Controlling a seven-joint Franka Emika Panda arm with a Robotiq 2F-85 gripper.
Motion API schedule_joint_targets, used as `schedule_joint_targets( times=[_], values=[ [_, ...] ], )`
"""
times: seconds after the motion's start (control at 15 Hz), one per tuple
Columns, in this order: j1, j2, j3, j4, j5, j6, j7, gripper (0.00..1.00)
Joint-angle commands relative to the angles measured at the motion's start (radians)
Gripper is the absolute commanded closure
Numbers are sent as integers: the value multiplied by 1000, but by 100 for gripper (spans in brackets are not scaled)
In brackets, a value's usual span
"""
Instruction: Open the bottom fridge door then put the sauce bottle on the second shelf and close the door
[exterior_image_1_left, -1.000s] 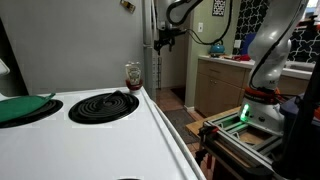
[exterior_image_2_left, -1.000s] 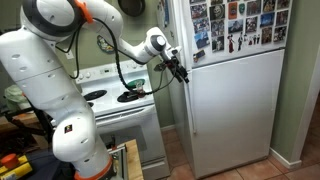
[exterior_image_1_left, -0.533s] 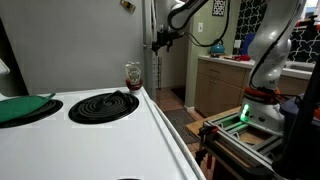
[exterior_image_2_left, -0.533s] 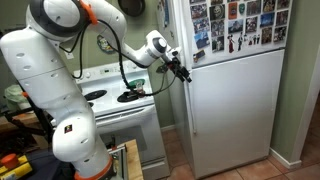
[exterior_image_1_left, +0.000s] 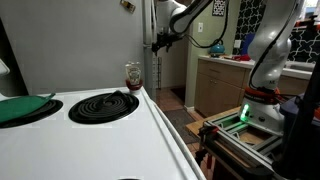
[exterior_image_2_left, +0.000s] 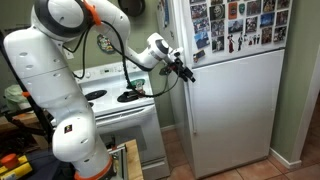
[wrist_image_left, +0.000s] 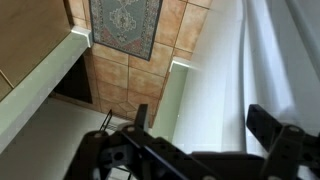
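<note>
Gripping part: we see the pincer (exterior_image_2_left: 187, 73) in the upper middle of an exterior view, at the left edge of the door, its two fingers spread apart and holding nothing.
Door: the bottom fridge door (exterior_image_2_left: 235, 110) stands closed and fills the right half of that view.
Bottle: the sauce bottle (exterior_image_1_left: 132, 74) stands upright at the far edge of the white bench (exterior_image_1_left: 130, 140), just behind the coil burner (exterior_image_1_left: 103, 105), well apart from the pincer.
Contact: we cannot tell whether the fingers touch the door.
</note>
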Motion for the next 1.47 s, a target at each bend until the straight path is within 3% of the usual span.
schedule_joint_targets(
  times=[0.0,0.4,1.07,1.4],
  values=[
    [1,6,-20,-18,-46,21,29,0],
    [-8,-26,-35,-42,-38,-13,13,0],
    [-36,-106,-74,-135,-30,39,5,0],
    [-45,-127,-79,-144,-33,-24,-3,0]
  ],
)
